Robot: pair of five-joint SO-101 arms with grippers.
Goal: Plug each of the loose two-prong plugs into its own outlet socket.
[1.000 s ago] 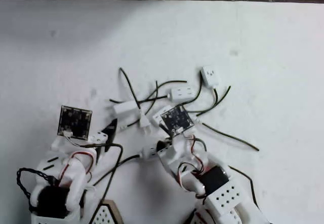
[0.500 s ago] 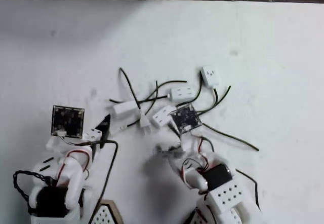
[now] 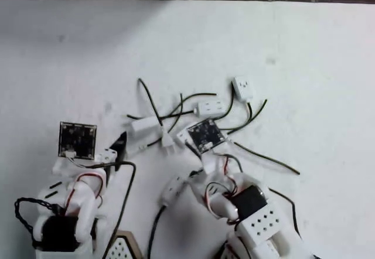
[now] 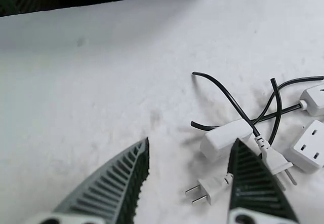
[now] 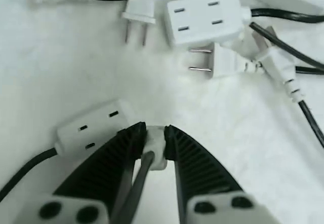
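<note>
Pinching a white plug (image 5: 156, 149) lengthwise, cord toward its wrist: right tool (image 5: 154, 129)

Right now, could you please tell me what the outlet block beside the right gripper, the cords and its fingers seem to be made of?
The outlet block looks like white moulded plastic: smooth, faintly glossy, rounded edges. The cords seem rubber or vinyl sheathed: black, matte, bending loosely. The fingers of the right gripper look like dark hard plastic with ribbed faces, possibly printed.
</note>
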